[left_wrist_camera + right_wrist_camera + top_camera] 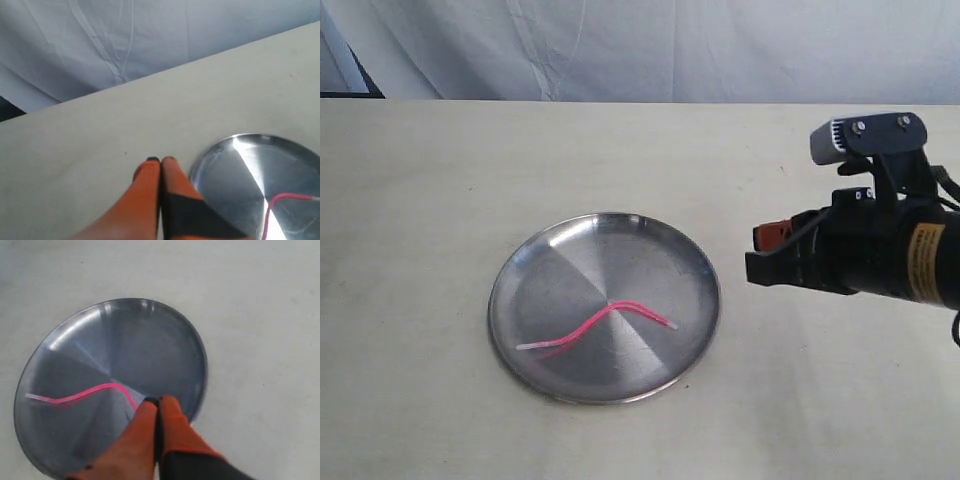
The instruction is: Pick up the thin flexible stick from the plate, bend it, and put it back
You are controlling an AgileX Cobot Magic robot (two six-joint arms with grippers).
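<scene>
Lying kinked, the stick [588, 321] rests on the near half of the plate [610, 250] & looks bent and returned, so the job reads as nearly done. Its long axis runs approx left-right in the exterior view, pale ends on the steel, left end slightly nearer the camera, hump pointing away toward the plate's centre. Risks: springy plastic may relax straighter; a low pass by either arm could clip the rim & skid the plate across the table [420, 200], rolling the rod off. R gripper [158, 401] hangs off the plate's right side, jaws pressed together, empty; L gripper [160, 161] likewise closed w/ nothing held, high above the table
</scene>
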